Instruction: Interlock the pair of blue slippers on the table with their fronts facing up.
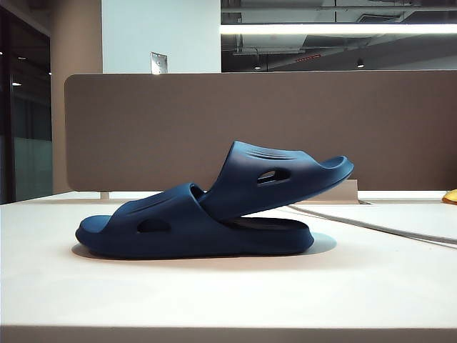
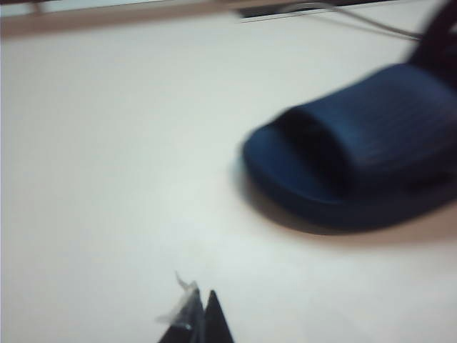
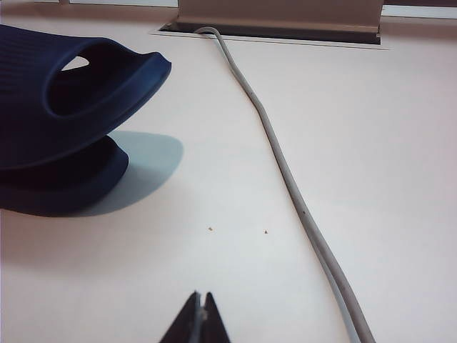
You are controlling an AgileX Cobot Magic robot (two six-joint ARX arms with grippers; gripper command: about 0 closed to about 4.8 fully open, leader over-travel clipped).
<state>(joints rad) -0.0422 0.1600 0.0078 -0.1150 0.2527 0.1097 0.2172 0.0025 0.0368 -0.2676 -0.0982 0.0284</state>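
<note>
The pair of blue slippers (image 1: 214, 214) sits interlocked on the bench (image 1: 214, 300); the left hand (image 2: 198, 314) and right hand (image 3: 200, 314) hang clear, pressed together, empty, so the job looks done.

A brown partition panel (image 1: 260, 128) stands along the far side. A grey cable (image 3: 300, 207) runs out of a slot (image 3: 271, 32) at its foot. A yellow object (image 1: 450, 197) shows at the right edge.

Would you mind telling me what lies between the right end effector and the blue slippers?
Only bare table, going by the right wrist view: the shut right end effector sits apart from the blue slippers.
</note>
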